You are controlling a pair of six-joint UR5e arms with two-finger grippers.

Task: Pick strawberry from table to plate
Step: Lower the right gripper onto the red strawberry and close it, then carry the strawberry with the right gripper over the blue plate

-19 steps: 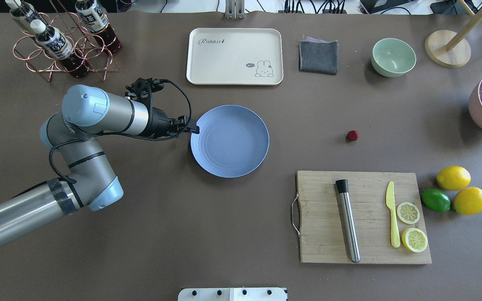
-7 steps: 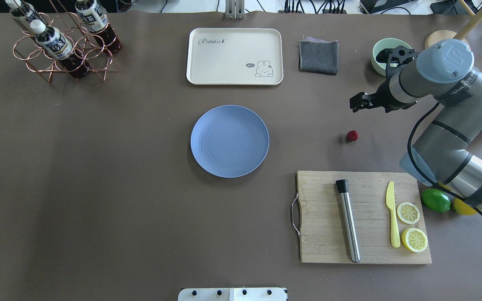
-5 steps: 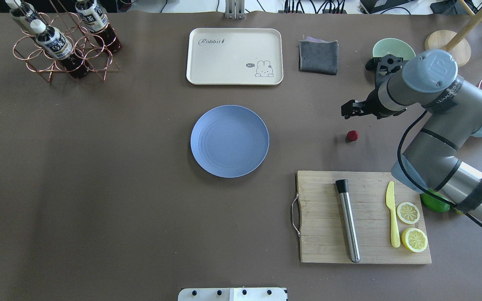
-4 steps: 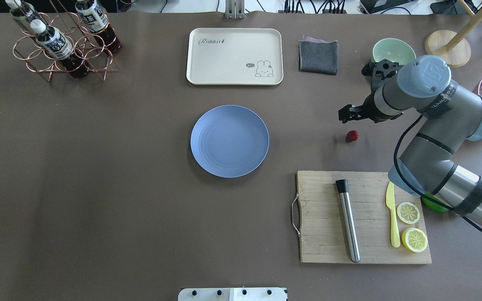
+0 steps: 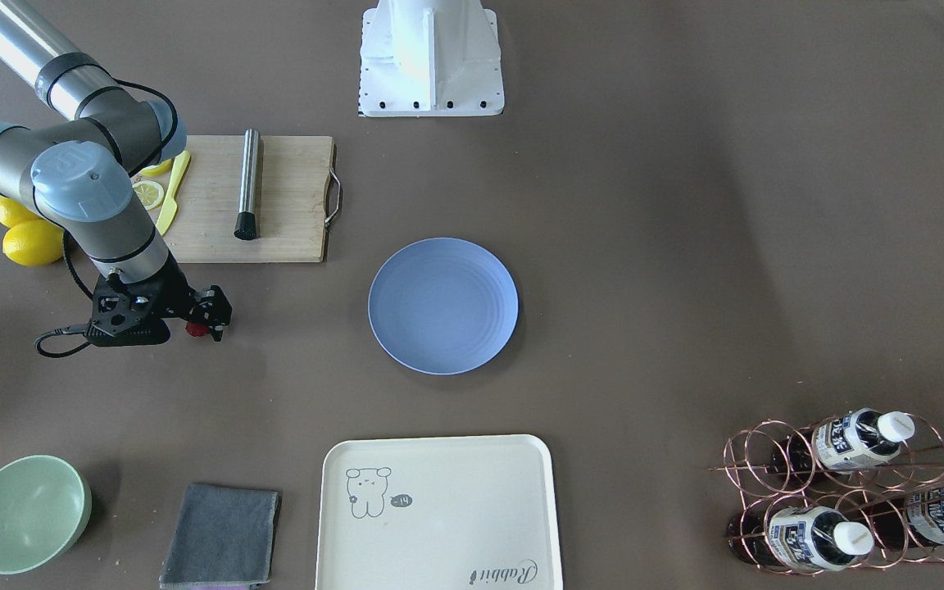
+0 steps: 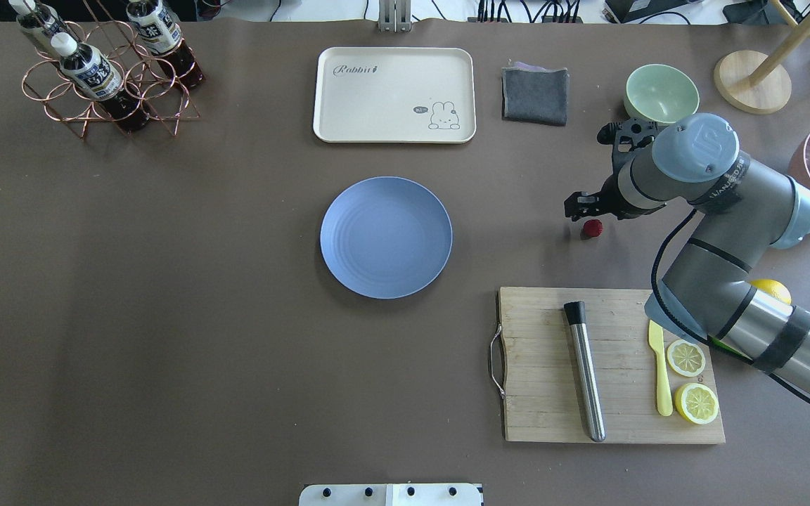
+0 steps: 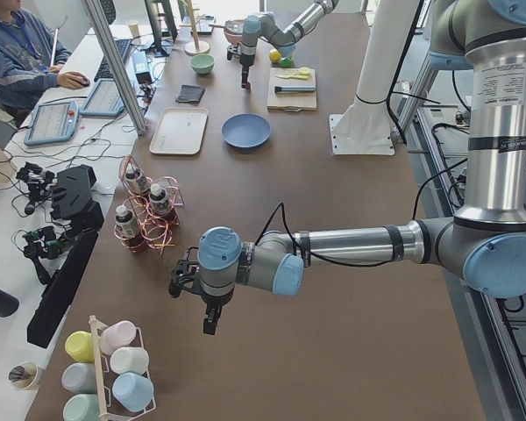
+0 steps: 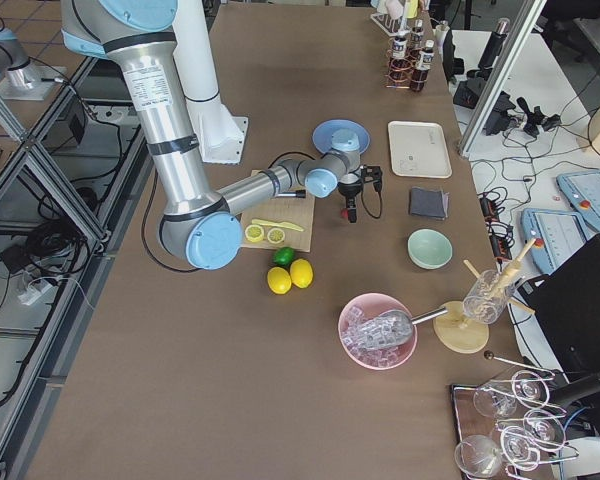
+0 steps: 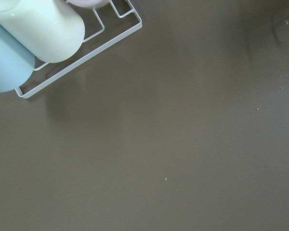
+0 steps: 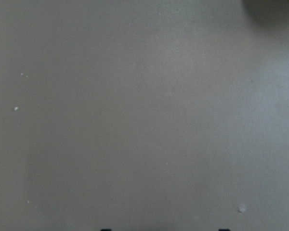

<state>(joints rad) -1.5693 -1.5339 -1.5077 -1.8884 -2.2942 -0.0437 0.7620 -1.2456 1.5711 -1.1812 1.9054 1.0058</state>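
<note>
Right of centre, your bumpy red strawberry [image 6: 593, 228] lies on the matte desk [image 6: 236, 365] beside the right hand [image 6: 579, 210], which is spread nearly fully open. Upper left, a copper wire rack [image 6: 139, 86] holds bottles [image 6: 87, 69].

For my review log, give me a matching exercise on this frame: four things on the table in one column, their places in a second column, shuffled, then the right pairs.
Things:
1. strawberry
2. plate
3. steel rod
4. grey cloth

Places:
A. lying on the cutting board
B. between the cream tray and the green bowl
C. on the bare table, close beside the right gripper
D. mid-table, with nothing on it

Pairs: 1-C, 2-D, 3-A, 4-B.
</note>
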